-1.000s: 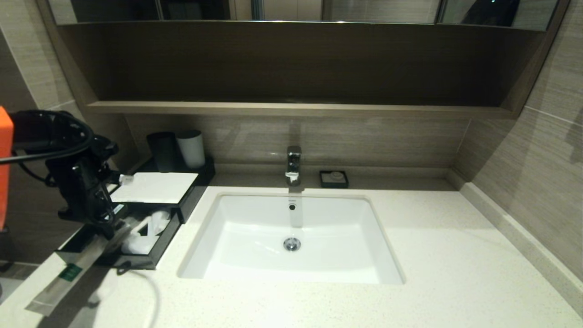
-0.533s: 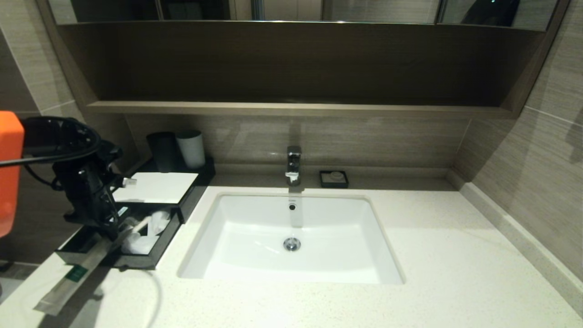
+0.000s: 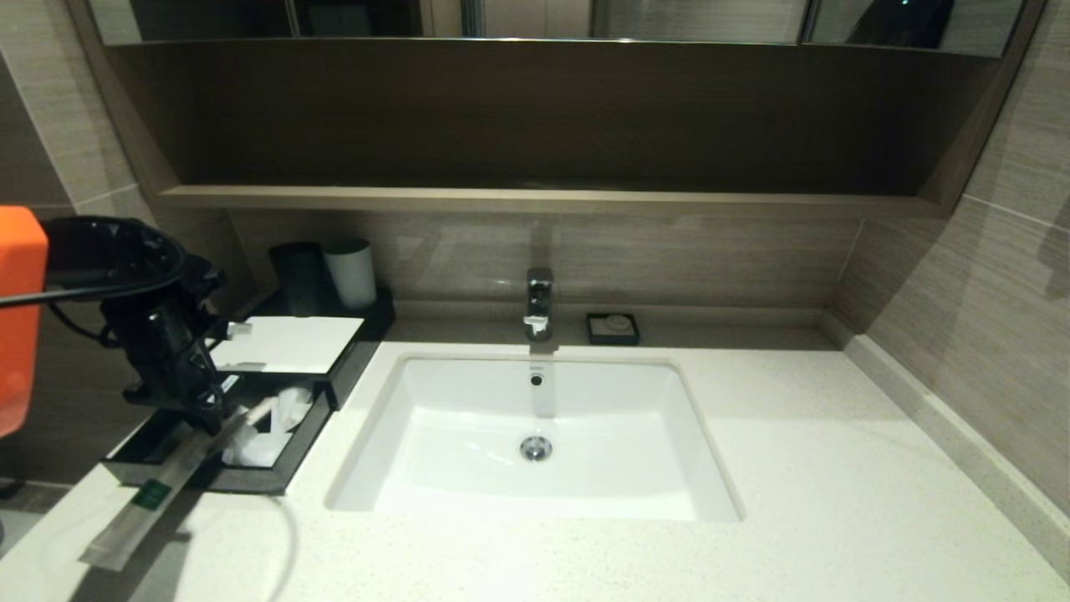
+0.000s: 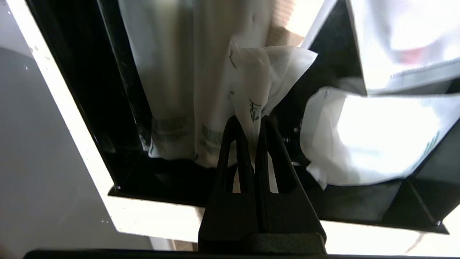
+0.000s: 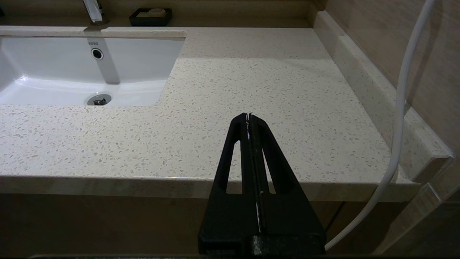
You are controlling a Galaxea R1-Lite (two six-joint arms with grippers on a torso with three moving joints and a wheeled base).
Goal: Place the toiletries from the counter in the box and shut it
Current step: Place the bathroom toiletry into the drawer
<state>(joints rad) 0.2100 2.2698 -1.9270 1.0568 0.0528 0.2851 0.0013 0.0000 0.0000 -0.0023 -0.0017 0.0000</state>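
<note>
The black box (image 3: pixel 355 347) with a white top panel stands at the counter's (image 3: pixel 836 468) far left, its drawer (image 3: pixel 251 481) pulled out. My left gripper (image 3: pixel 219 415) is over the drawer, shut on a long stick in a translucent wrapper (image 3: pixel 171 468) with a green label band. The stick slants down over the drawer's front wall onto the counter. In the left wrist view the gripper (image 4: pixel 251 120) pinches the wrapper's end (image 4: pixel 258 75). Other white wrapped toiletries (image 4: pixel 370 136) lie in the drawer (image 4: pixel 413 205). My right gripper (image 5: pixel 248 116) is shut and empty over the counter's front right edge.
A black cup (image 3: pixel 297 276) and a white cup (image 3: pixel 351 272) stand behind the box. The white sink (image 3: pixel 535 435) with its tap (image 3: pixel 539 301) fills the middle. A small black soap dish (image 3: pixel 613 328) sits behind it. A brown shelf (image 3: pixel 543 199) overhangs the back.
My left gripper has shifted a little to the right with the stick. The stick's lower end and green label have slid right and up, toward the drawer.
</note>
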